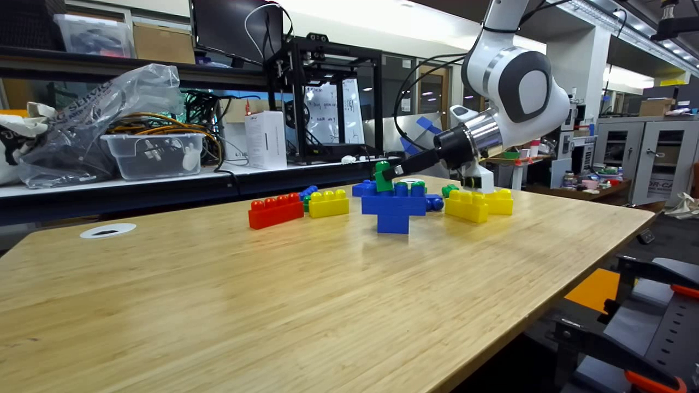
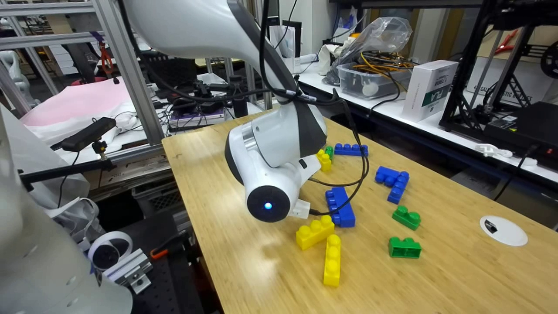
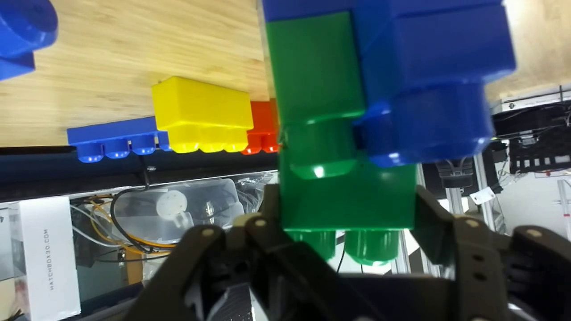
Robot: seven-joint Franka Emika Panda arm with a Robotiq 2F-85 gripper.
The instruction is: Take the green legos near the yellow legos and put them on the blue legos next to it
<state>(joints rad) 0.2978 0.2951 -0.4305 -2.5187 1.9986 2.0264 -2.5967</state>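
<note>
The green legos are a short column held at the top of the blue legos, a large cross-like pile. My gripper is shut on them. In the wrist view, the fingers press both sides of the upper green brick. A lower green part lies beside the studs of the blue pile. I cannot tell whether it is seated. The yellow legos stand right of the blue pile; they also show in an exterior view. There the arm hides the gripper, held green legos and blue pile.
A shorter yellow group and a red row stand to the left. Loose blue bricks and loose green bricks lie around. A shelf runs behind the table.
</note>
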